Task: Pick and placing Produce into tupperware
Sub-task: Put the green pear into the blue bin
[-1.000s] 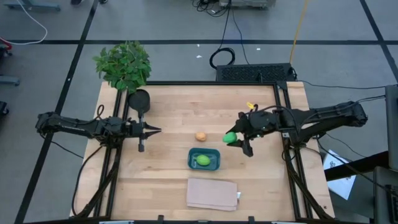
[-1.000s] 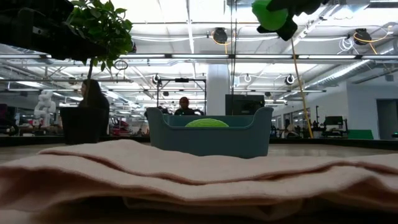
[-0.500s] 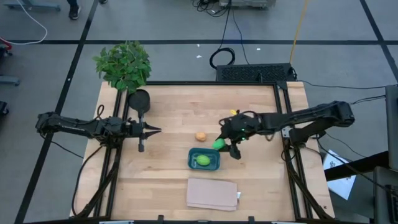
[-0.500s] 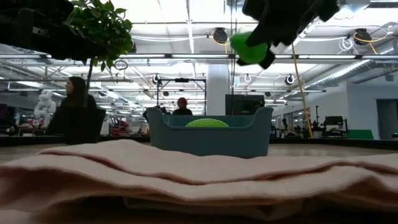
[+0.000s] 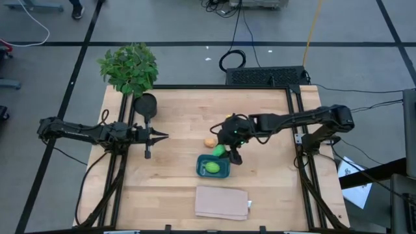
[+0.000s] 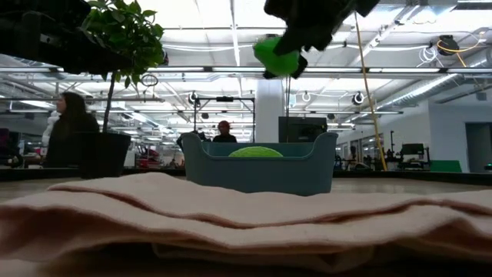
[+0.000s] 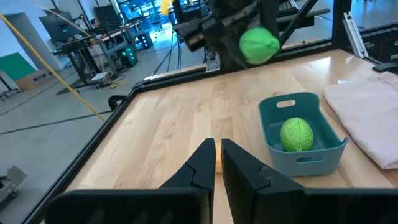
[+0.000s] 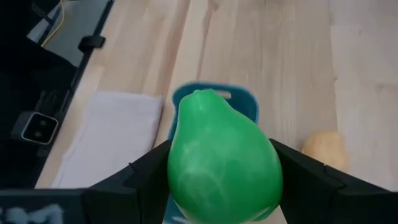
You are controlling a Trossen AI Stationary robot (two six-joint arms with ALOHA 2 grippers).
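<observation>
High view shows three pieces of produce on or over the desk (image 5: 175, 123): one green fruit (image 5: 211, 168) lying inside the teal tub (image 5: 224, 170), a second green fruit (image 5: 220, 150) held up in the right gripper (image 5: 227, 149), and one orange-tan fruit (image 5: 210, 142) resting on the wood just beside the tub's far edge. One tub, one folded beige cloth (image 5: 221, 202) near the front edge, one potted plant (image 5: 129, 67) at the far left corner.

The right arm reaches in from the right, and its fingers (image 8: 143, 177) pinch the second green fruit from both sides, holding it in the air just at the tub's far rim. The low view puts that fruit clearly above the tub, not touching it. The left gripper (image 5: 161, 136) waits over the left part of the desk, well apart from the tub, its two fingers pressed nearly together with only a thin slit between them.

From the right wrist, the held fruit covers most of the tub and hides the fruit inside it. In the low view the cloth blocks the tub's base, only the top of the fruit inside peeks over the rim, and the orange-tan fruit is out of sight. People stand far off in the room behind.
</observation>
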